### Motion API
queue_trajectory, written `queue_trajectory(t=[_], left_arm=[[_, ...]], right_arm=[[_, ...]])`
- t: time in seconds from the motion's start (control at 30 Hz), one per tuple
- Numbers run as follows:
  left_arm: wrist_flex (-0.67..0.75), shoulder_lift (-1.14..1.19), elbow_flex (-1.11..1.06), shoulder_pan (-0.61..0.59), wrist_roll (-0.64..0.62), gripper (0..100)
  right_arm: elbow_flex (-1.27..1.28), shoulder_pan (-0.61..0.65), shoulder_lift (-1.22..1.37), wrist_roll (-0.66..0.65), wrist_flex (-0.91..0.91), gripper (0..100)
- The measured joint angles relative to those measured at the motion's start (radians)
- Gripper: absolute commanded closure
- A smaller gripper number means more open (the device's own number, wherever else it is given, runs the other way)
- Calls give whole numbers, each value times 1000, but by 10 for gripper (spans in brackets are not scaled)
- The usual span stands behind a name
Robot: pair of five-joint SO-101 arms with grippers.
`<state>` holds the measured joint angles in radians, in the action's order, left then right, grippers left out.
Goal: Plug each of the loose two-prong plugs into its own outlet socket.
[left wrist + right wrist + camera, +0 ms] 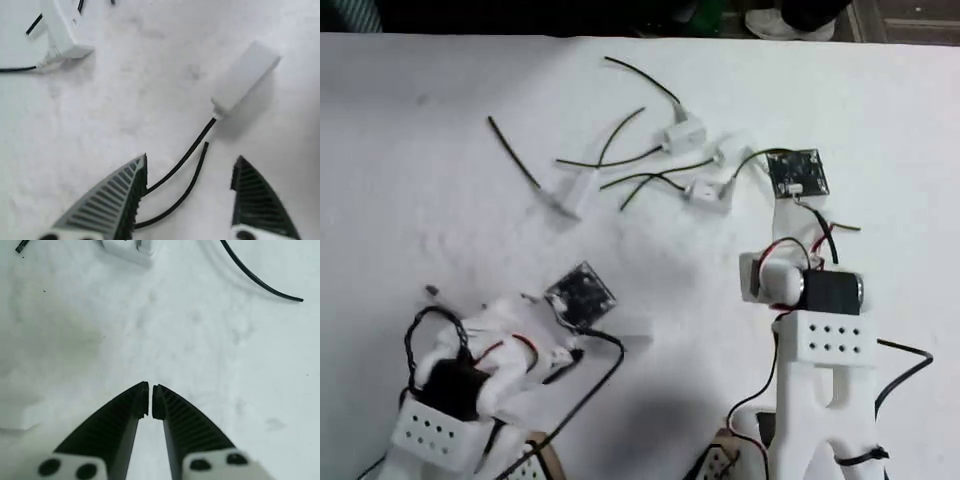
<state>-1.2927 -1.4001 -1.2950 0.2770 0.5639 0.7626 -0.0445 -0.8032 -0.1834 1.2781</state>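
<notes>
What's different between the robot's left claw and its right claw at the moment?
The left claw is open; the right claw is shut, tips nearly touching. Black cables lie on the table between the left claw's fingers; the right claw has nothing between its own. Both have black ribbed fingers and grip nothing.

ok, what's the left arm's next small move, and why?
Probably ease the left gripper forward toward the white connector before closing. Its jaws stand open with the connector's black cable running between them; the connector body lies ahead of the tips, apart from them.
</notes>
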Motion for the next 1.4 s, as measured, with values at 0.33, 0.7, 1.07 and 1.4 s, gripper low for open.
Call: queue_trajectory(t=[0.33,0.7,1.07,1.4], left_arm=[[-32,215,190,196,15,653],[75,904,499,219,91,653],[212,1155,512,219,126,653],[313,1278,512,241,118,750]], right_arm=[[2,-35,0,0,-23,981],[8,-55,0,0,-23,981],[8,-55,0,0,-23,981],[8,-55,0,0,-23,981]])
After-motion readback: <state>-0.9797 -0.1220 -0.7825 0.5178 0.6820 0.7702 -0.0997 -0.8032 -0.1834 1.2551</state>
